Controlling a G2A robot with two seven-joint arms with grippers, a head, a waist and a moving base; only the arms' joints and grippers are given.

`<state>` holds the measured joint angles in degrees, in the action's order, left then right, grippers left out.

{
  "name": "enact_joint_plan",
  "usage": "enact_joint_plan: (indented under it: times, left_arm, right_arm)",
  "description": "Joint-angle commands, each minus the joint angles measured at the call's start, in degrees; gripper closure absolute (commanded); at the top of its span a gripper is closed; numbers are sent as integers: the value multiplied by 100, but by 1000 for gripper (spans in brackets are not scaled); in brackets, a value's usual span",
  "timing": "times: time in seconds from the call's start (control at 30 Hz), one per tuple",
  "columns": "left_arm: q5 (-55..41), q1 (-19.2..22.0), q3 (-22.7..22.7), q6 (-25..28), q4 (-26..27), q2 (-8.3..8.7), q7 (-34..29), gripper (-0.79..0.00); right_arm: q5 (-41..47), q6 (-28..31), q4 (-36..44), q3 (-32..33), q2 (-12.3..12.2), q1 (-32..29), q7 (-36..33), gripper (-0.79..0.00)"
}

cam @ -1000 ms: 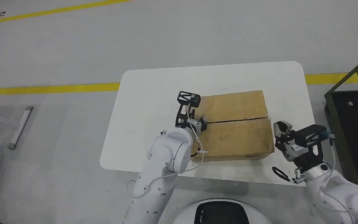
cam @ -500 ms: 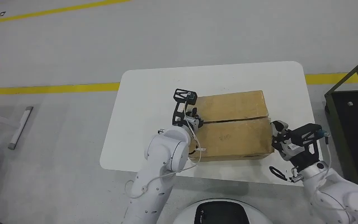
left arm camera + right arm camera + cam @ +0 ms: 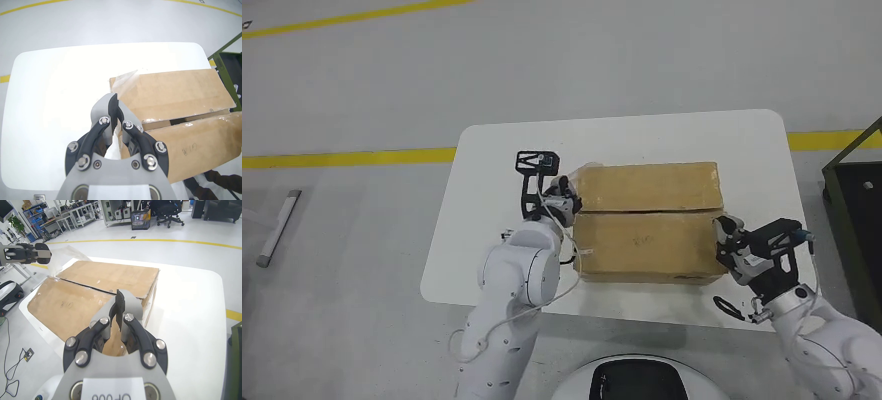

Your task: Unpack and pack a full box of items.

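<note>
Plainly the brown cardboard box (image 3: 647, 225) is the thing to reckon with. It lies lengthwise left to right on the right half of the white round-cornered table (image 3: 502, 170), closer to the near edge than the far. Both top flaps are down and meet along a dark seam (image 3: 83, 286) running its length.

The left gripper (image 3: 115, 100) hangs just off the box's left end, fingers pinched together on a strip of clear packing tape (image 3: 72, 253). The tape's other end clings to the far left corner of the lid, where the film stands up crinkled. The right gripper (image 3: 119, 300) sits at the near right corner of the box, fingers pressed together with nothing between them; whether it touches the cardboard I cannot tell.

The tape looks thin, limp and sticky, so it will probably stretch, tear or cling to the pads, and a low, steady pull along the seam should suit it best. The box, if full as the task says, is likely heavy (more apt to slide than to lift). Its corners and end walls should be stiff enough to brace against. The flaps will bend mid-span, so I would take one by its free edge at the seam, near an end.
</note>
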<state>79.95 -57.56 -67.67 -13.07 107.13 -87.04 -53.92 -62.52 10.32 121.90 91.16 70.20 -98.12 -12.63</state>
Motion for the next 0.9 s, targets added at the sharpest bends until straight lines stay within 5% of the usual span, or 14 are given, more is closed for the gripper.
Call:
enact_joint_plan:
  times: [0.0,0.4,0.43,0.47,0.5,0.87]
  left_arm:
    - [-51,-76,-126,-335,40,-9,87,0]
    - [-108,-283,-450,-1876,-67,-78,-265,0]
    - [-101,-278,-449,-1858,-73,-79,-290,-249]
    - [-91,-277,-453,-1854,-81,-80,-303,-650]
    - [-72,-284,-449,-1840,-106,-80,-338,-785]
    - [-238,-298,-483,-1763,11,-105,-142,-785]
  right_arm:
    - [0,0,-44,-50,2,43,-11,0]
    - [-82,-21,-52,-212,2,91,-46,0]
    - [-85,-22,-43,-208,1,85,-44,0]
    - [-90,-22,-37,-205,1,78,-39,0]
    - [-84,-23,-30,-201,0,69,-30,0]
    - [-27,-20,24,-125,-8,-15,28,0]
